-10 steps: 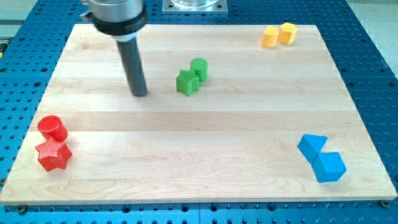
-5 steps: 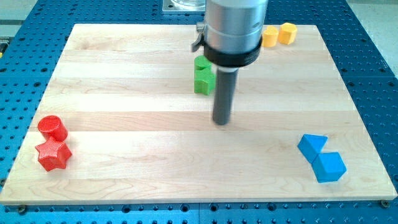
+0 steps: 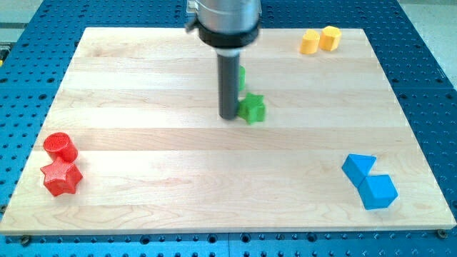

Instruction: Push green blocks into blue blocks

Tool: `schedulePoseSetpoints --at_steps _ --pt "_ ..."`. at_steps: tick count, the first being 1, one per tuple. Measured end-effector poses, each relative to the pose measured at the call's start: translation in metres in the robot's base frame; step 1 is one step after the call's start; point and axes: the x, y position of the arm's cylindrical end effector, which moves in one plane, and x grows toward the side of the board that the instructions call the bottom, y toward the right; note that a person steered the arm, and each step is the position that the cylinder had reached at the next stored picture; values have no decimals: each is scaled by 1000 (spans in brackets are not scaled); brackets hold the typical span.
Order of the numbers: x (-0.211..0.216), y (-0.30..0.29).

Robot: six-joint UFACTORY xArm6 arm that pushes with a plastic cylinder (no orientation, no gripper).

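My tip (image 3: 228, 116) rests on the board near its middle, touching the left side of a green star block (image 3: 251, 108). A second green block (image 3: 241, 77) sits just above the star, mostly hidden behind my rod; its shape cannot be made out. Two blue blocks lie at the view's lower right: a blue block (image 3: 358, 168) and a blue cube (image 3: 378, 191) touching it below. The green blocks are far to the upper left of the blue ones.
A red cylinder (image 3: 60, 147) and a red star (image 3: 61, 178) sit at the lower left. Two yellow blocks (image 3: 319, 40) sit at the upper right. The wooden board (image 3: 143, 178) ends in a blue perforated table all around.
My tip moved from the lower right of the green blocks up and left, to the star's left side. The green star has shifted right and down from beside the other green block.
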Motion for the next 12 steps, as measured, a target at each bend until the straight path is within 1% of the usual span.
schedulePoseSetpoints --at_steps 1,2,3,4,5,6,7,8,9,10,11,12 --pt "42 91" --pt "22 14" --pt "-12 60" --pt "5 127" --pt "40 153" --pt "9 190" --pt "34 224" --pt "11 243" --pt "31 286" --pt "79 283" --pt "63 244" --pt "38 240"
